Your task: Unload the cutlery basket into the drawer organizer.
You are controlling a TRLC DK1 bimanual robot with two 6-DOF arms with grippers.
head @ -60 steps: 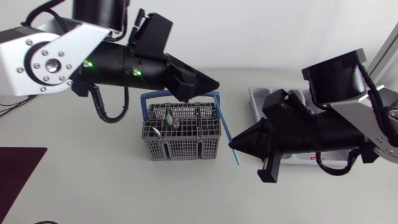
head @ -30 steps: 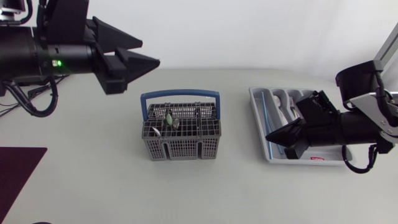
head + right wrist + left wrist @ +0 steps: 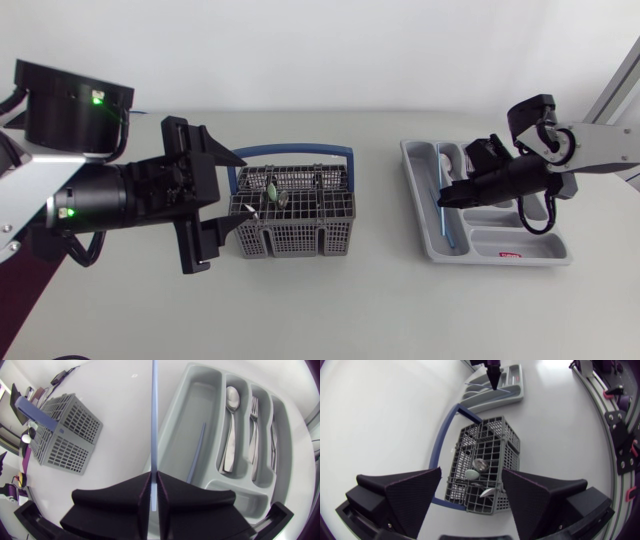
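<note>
Basket (image 3: 292, 212) on counter (image 3: 350, 310), left claw (image 3: 222, 198) apart beside it; right claw (image 3: 154, 475) clamped on blue straw (image 3: 154, 420) over organizer (image 3: 470, 258).

desk (image 3: 330, 310): cutlery basket (image 3: 290, 240) centre | drawer organizer (image 3: 500, 240) at its 3 o'clock, well apart | left jaws spread at basket's 9 o'clock | straw (image 3: 153, 420) clamped in right jaws over organizer's 9 o'clock slot | spoon (image 3: 230, 430), fork (image 3: 255, 435) in slots toward its 3 o'clock

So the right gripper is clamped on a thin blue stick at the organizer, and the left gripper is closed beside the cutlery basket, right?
No: the left gripper is open, its fingers wide apart, as the left wrist view shows. It is beside the cutlery basket, and the right gripper is clamped on the thin blue stick at the organizer.
</note>
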